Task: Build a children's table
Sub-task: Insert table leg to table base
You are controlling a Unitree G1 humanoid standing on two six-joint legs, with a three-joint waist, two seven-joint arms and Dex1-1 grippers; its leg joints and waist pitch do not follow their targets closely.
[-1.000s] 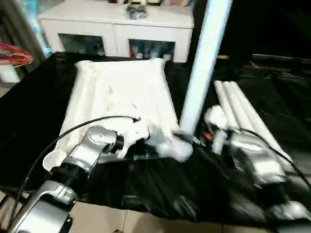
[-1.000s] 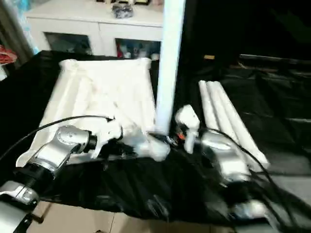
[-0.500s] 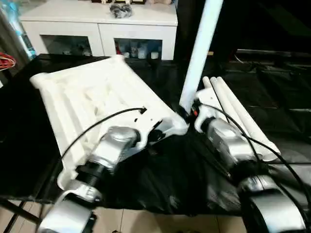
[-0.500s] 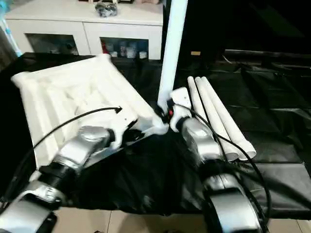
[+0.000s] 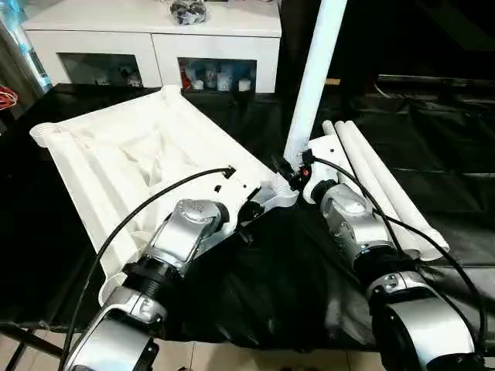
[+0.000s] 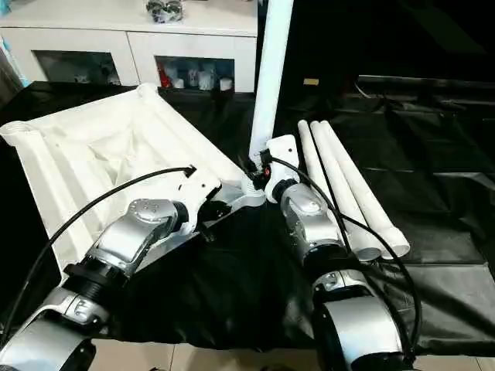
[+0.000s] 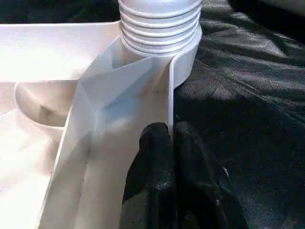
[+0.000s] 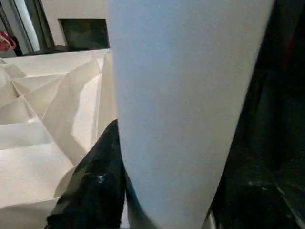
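Note:
The white tabletop point(image 5: 139, 154) lies upside down on the black cloth, its ribbed underside facing up. One white leg point(image 5: 313, 77) stands upright at the threaded near right corner post point(image 5: 282, 197), and its plain end point(image 7: 159, 24) is held at that post. My left gripper point(image 5: 251, 210) is shut on the tabletop's rim point(image 7: 170, 95) just behind that corner, black fingers point(image 7: 157, 162) pinching the thin wall. At the base of the leg my right gripper point(image 5: 292, 171) is shut on it, with one finger point(image 8: 95, 186) pressed against the tube point(image 8: 190, 95). Three loose legs point(image 5: 379, 178) lie side by side to the right.
A white cabinet point(image 5: 155, 39) with glass-fronted compartments stands behind the table. The black cloth point(image 5: 271, 286) is crumpled over the near table edge, with pale floor point(image 5: 232, 359) below. A black cable point(image 5: 155, 201) arcs over my left forearm.
The head view has shifted and steadied. The tabletop has turned on the cloth, so it now lies at an angle. Both grippers keep their holds and the leg stays upright.

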